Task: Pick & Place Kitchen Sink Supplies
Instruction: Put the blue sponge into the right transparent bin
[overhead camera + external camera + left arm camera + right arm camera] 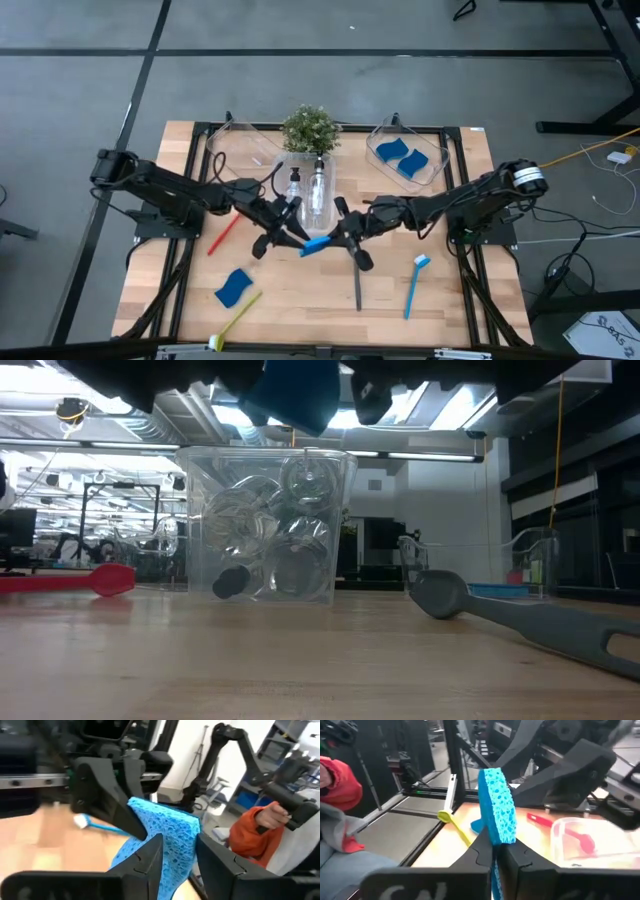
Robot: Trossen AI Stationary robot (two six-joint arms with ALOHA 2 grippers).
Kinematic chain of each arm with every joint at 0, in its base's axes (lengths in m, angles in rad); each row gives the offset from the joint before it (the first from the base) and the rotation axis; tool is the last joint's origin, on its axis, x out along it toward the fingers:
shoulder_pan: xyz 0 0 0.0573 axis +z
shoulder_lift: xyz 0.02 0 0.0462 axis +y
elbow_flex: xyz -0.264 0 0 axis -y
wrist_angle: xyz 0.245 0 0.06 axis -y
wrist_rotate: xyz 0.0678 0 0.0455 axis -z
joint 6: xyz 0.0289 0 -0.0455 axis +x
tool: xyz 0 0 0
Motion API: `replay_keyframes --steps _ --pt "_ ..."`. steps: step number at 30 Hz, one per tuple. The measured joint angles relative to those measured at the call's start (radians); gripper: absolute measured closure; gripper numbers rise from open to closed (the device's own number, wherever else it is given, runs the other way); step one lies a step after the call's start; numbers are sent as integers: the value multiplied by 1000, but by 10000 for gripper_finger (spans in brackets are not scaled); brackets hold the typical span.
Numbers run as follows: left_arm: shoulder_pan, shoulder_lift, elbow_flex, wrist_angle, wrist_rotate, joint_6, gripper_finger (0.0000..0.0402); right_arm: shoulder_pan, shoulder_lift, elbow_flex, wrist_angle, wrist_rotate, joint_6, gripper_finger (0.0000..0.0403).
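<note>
Pale lettering shows on the right gripper. Blue sponge point(316, 244): porous, wavy-edged, held in the air above mid-tabletop, just in front of the clear bin point(312, 192) with pump bottles. Right gripper point(338, 240) pinches the sponge point(497, 812), fingers pressed tight on its lower edge. Left gripper point(292, 236) meets it from the other side, fingers point(145, 862) spread partway, flanking the sponge point(165, 837); contact unclear. Second blue sponge point(233, 287) lies near the front-left corner.

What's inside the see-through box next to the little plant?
Two small pump bottles with black tops lie inside the clear bin, beside the potted plant. The low view shows them only as blurry clear shapes, and the bin's bottom is hidden under them.
</note>
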Motion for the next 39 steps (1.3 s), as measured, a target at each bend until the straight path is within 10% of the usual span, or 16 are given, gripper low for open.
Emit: replay_keyframes --steps 12,22,39 --pt "-55 -157 0 -326 -376 117 307 0 -178 1 -267 301 69 395" --pt "-119 -149 0 -370 -422 118 304 -40 -333 1 -505 694 109 395" --pt "-161 -149 0 -368 -421 117 304 -264 -619 -2 -1127 972 366 395"
